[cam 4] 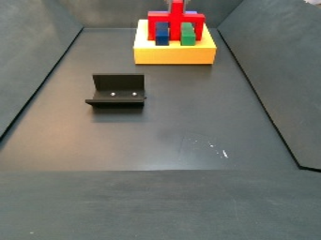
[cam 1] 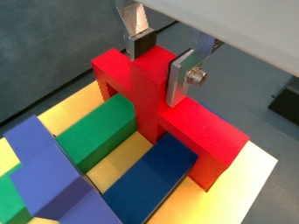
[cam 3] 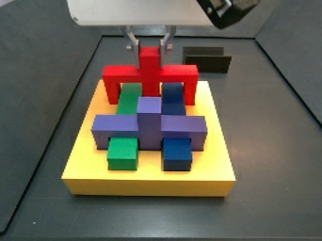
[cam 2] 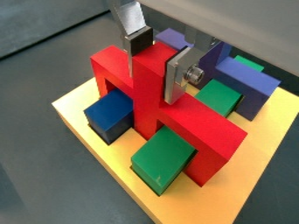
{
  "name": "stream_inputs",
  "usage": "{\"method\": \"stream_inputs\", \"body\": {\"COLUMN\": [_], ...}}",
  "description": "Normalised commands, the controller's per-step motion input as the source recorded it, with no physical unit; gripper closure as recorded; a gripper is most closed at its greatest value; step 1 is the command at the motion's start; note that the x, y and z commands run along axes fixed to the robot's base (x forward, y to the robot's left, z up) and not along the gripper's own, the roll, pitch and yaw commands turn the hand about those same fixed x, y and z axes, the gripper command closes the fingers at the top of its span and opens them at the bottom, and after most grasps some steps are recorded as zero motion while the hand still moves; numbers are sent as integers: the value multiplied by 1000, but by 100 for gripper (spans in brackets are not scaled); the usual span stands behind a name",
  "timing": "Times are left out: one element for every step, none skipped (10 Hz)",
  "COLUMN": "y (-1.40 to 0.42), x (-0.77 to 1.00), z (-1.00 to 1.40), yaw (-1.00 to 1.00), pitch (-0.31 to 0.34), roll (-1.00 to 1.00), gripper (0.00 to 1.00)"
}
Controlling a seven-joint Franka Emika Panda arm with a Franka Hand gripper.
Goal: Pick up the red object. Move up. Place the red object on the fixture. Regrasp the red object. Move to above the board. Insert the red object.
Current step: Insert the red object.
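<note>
Red object (cam 1: 163, 101), bright and glossy, blocky in build: a long crossbar with a short leg at each end and a square stem rising from its middle, seen upright in both side views (cam 3: 151, 77). It stands on the board (cam 3: 208, 174), at the edge nearest the fixture (cam 3: 208, 60) in a side view, both legs reaching down to the yellow slab surface. Gripper (cam 1: 162, 57) sits directly above the board at the stem; silver fingers (cam 1: 183, 77) with dark pads flank the stem's upper end on opposite faces and appear pressed against it, jaws clamped on the red piece. Around the red object on the board: a green block (cam 2: 163, 157) and a blue block (cam 2: 108, 115) lie between and beside its legs in a wrist view, and a purple cross block (cam 3: 150, 124) sits toward the board's centre, just beside the crossbar. The ends of the same two long blocks, green (cam 3: 122, 152) and blue (cam 3: 178, 152), stick out on the far side of the purple cross from the red piece. Fixture stands on the dark floor (cam 4: 189, 131), well apart from the board and holding nothing (cam 4: 116, 91).
</note>
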Motion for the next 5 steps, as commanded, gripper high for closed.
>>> {"method": "stream_inputs", "body": {"y": [0, 0, 0, 0, 0], "x": [74, 0, 0, 0, 0], "z": [-351, -200, -31, -169, 0], "yaw": [0, 0, 0, 0, 0], "pitch": [0, 0, 0, 0, 0], "roll": [99, 106, 0, 0, 0], "gripper": [100, 100, 100, 100, 100]}}
